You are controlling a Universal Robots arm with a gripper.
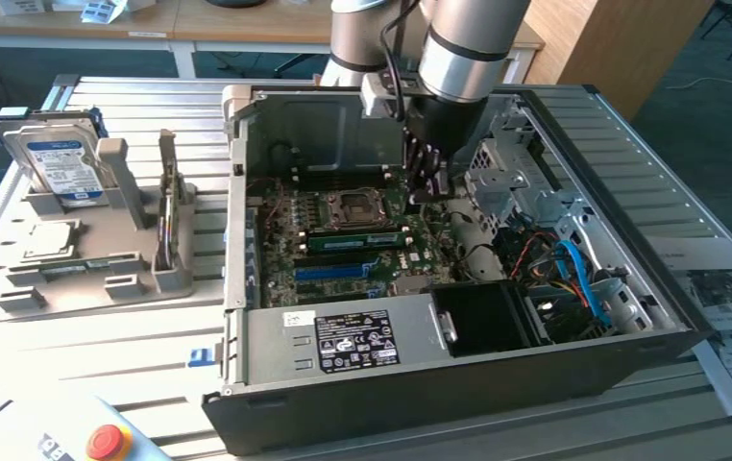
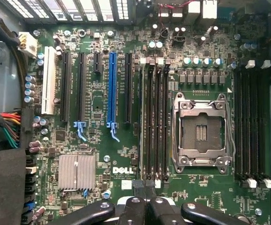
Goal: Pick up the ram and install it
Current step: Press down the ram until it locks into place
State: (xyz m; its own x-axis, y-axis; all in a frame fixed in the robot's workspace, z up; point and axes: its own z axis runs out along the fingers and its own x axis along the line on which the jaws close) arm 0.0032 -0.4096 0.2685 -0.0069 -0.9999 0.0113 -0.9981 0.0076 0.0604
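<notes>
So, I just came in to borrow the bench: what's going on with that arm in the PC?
The robot arm's gripper is down inside the open computer case, shut, over the memory slots beside the empty CPU socket. It holds nothing between its fingers.

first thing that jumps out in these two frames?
The open computer case on the slatted table, with the arm's gripper reaching down inside over the motherboard. Close up, the empty CPU socket and the long blue slot stand out. A hard drive stands in a grey holder at the exterior view's left.
</notes>
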